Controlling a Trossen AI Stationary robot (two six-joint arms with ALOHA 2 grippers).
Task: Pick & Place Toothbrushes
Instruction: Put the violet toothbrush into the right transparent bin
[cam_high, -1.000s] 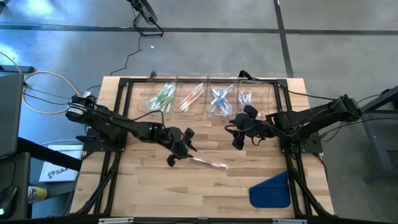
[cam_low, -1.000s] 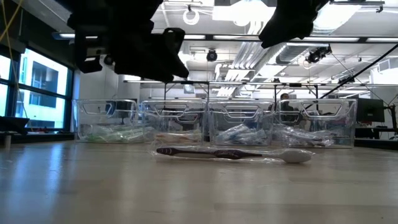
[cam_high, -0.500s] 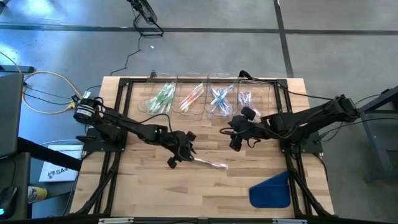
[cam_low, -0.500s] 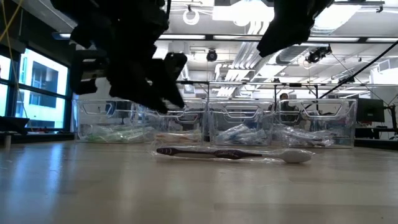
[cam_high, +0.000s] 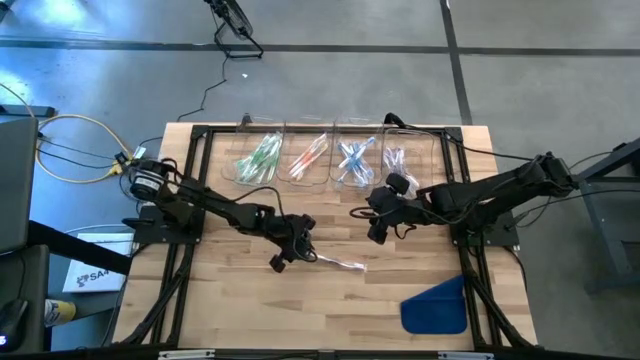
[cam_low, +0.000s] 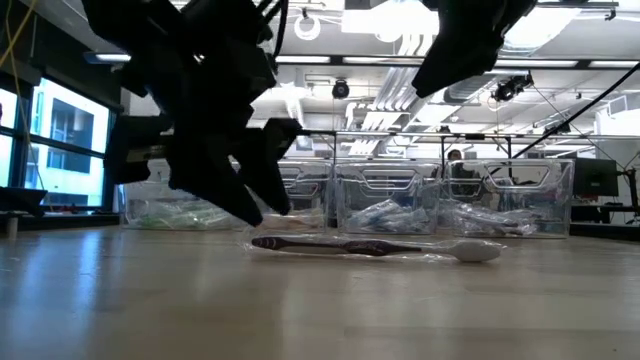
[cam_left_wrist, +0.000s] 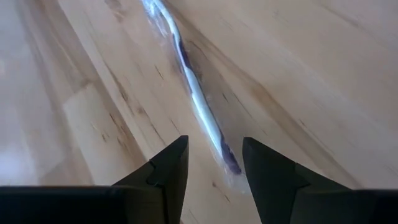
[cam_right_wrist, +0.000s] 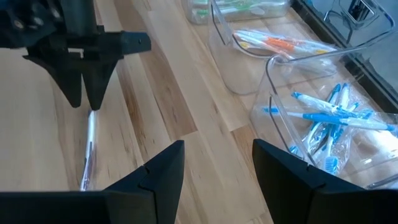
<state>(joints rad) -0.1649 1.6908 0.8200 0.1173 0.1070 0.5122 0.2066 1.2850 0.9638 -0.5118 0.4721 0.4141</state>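
One toothbrush in a clear wrapper, with purple on its handle, lies flat on the wooden table; it also shows in the low view. My left gripper is open and low over the toothbrush's left end, one finger on each side, slanting down. My left gripper also shows in the high view. My right gripper hangs open and higher, in front of the bins, with nothing between its fingers. More toothbrushes lie in the bins.
Several clear bins stand in a row along the far edge: green toothbrushes, orange, blue and purple. A flat blue piece lies near the front right corner. Black frame rails run along both table sides.
My left gripper has come down toward the table and a little toward the toothbrush's left end, tipping steeper. Its fingers now straddle that end. The toothbrush has stayed where it was.
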